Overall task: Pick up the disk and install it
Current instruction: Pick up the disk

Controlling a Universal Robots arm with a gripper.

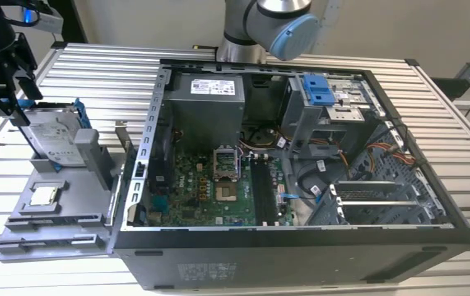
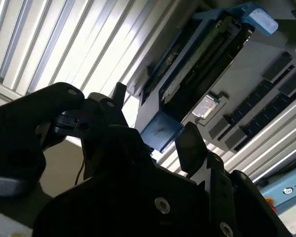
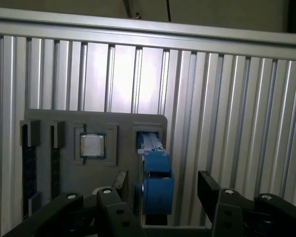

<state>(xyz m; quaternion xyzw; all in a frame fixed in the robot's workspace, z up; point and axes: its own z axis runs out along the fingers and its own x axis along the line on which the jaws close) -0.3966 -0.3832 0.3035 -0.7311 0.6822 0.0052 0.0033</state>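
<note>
At the exterior view's left edge the gripper [image 1: 11, 92] is cut off by the frame, and its fingertips are hard to separate from the dark body. It sits at the upper end of the disk [image 1: 54, 140], which stands on edge, tilted, in a slot of the grey tray [image 1: 62, 219]. The tray hides the disk's lower part. The disk's white label faces the exterior camera, and its blue carrier rail [image 1: 26, 106] shows along the top corners. Both wrist views show what the exterior view conceals: the pincer is spread wide. Its black fingers [image 3: 210, 185] stand on either side of the rail's blue end block [image 3: 155, 183], with a visible gap on each side and no contact. In the second wrist view the same block [image 2: 160, 131] lies between the fingers [image 2: 190, 143], and the gripper body blocks the lower half of the picture. The processor chip [image 1: 44, 195] lies flat in a square recess of the tray, just beside the disk's slot. It also appears in the first wrist view [image 3: 92, 145] and, small and glinting, in the second [image 2: 204, 107]. Right of the tray, touching or nearly touching it, lies the open computer case [image 1: 301, 246] with its motherboard [image 1: 218, 185] exposed. Cables obscure parts of the interior. Further right inside the case sits a grey cage [image 1: 333, 117] with a blue latch [image 1: 319, 92]. The arm [image 1: 276, 24] rises behind the case, cut off at the top. Everything rests on a slatted table [image 1: 95, 68].
</note>
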